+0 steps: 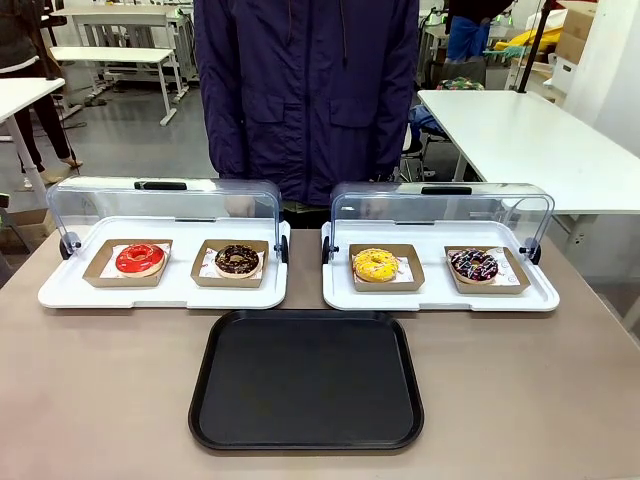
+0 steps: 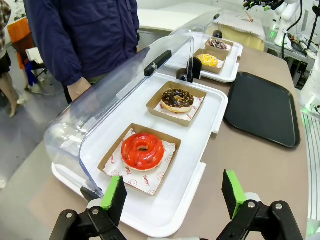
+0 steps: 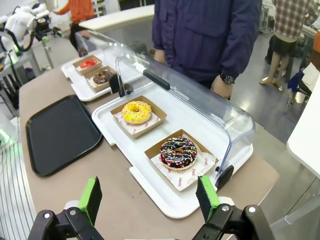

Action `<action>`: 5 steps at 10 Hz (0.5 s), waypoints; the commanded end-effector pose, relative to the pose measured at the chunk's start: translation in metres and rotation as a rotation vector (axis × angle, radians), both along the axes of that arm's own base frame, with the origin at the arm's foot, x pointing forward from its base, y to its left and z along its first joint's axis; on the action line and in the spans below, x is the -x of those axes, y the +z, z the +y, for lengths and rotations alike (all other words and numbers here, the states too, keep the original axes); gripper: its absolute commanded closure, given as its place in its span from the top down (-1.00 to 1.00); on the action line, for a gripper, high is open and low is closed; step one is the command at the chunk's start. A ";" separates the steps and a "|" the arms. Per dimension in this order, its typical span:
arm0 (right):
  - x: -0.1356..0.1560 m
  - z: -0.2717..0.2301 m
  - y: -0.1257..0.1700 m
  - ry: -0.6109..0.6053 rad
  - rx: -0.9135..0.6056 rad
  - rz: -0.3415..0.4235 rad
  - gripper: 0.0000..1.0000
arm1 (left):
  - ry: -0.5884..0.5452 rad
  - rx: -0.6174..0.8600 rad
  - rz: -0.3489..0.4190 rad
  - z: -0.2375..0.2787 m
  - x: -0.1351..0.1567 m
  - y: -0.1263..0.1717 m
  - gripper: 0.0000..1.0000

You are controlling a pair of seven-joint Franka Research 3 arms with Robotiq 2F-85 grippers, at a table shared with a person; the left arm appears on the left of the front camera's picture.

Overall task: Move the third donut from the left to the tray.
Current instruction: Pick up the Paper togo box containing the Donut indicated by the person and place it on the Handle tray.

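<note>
Not begun: yellow donut (image 1: 375, 264) sits near the tabletop's (image 1: 100, 400) far edge, tray (image 1: 305, 385) bare; left pincer (image 2: 174, 189) and right pincer (image 3: 149, 191) gape empty.

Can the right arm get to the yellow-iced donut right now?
Probably yes. The clear lid is swung back, leaving the yellow-iced donut uncovered, and the right tool is open. The sprinkled chocolate donut sits nearer, so reach past it.

- The person (image 1: 305, 90) is cut off above the shoulders; the table (image 1: 100, 400) hides the legs.
- The left gripper (image 2: 174, 176) and right gripper (image 3: 147, 180) run off the bottom edge.
- Print on the paper (image 1: 403, 266) under the yellow donut (image 1: 375, 264) is too small to read.
</note>
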State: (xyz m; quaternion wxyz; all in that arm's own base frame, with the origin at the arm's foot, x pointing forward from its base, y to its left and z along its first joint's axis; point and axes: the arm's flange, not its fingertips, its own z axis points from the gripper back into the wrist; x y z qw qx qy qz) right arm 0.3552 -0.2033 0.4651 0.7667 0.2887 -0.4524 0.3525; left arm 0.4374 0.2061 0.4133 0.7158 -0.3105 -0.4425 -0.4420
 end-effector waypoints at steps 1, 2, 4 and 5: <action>0.000 0.001 0.001 0.000 -0.011 -0.006 1.00 | -0.003 -0.008 0.012 0.000 0.000 0.002 1.00; 0.000 0.001 0.001 0.000 -0.011 -0.006 1.00 | -0.003 -0.008 0.012 0.000 0.000 0.002 1.00; 0.000 0.001 0.001 0.000 -0.011 -0.006 1.00 | -0.003 -0.008 0.012 0.000 0.000 0.002 1.00; 0.000 0.001 0.001 0.000 -0.011 -0.006 1.00 | -0.003 -0.008 0.012 0.000 0.000 0.002 1.00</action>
